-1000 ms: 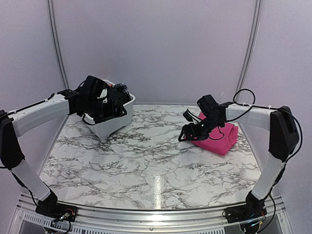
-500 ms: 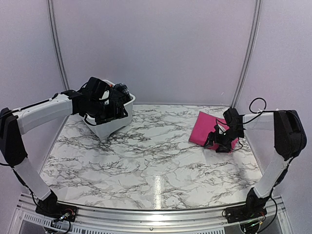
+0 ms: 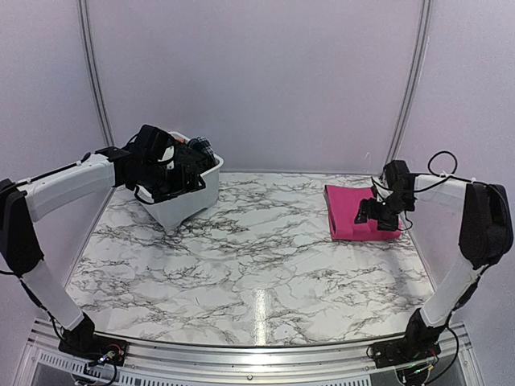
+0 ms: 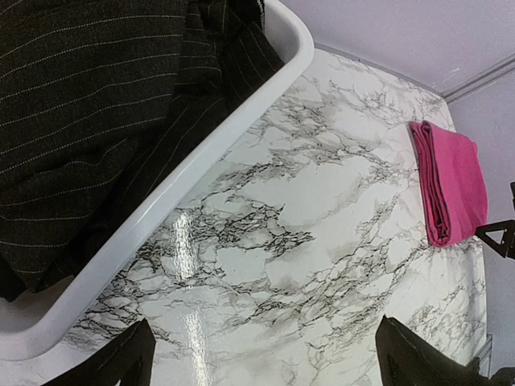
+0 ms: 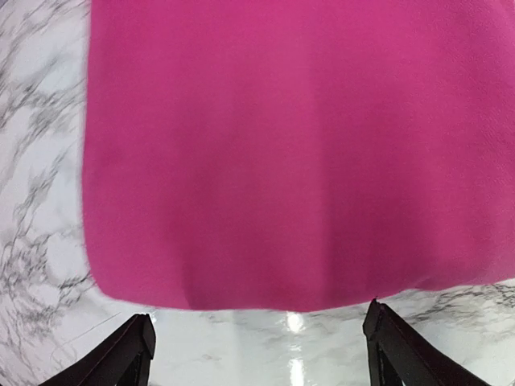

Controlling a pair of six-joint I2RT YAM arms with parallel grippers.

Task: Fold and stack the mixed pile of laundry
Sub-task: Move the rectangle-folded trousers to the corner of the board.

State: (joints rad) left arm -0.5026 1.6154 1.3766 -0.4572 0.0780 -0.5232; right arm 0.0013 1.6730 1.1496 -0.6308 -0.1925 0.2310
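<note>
Counter [image 3: 241, 265]: white marble with grey veins; both arm bases are bolted at its near edge, and its near and middle stretches are bare stone.
Right arm: reaches from the near right corner toward the far right of the counter.
Right pincer [image 3: 376, 217]: jaws spread wide with nothing between them. In the wrist view both dark fingertips [image 5: 133, 346] sit over bare marble, just short of the cloth's edge. Whether the pincer touches the cloth I cannot tell.
Magenta-pink cloth [image 3: 348, 219]: folded into a tidy rectangle and lying flat on the right side of the counter, toward the back. The left wrist view shows its stacked layers along one long edge. It lies well apart from the tub.
Left arm: stretches from the near left corner to the far left of the counter.
Left pincer [image 3: 173, 173]: jaws as wide apart as they go, holding nothing, poised at the tub's rim. One fingertip [image 4: 121, 362] shows beside the tub wall and the other over marble.
White tub [image 3: 189, 205]: plastic, standing at the far left of the counter.
Black pinstriped shirt [image 4: 72, 121]: bunched inside the tub and filling it up to the rim.
</note>
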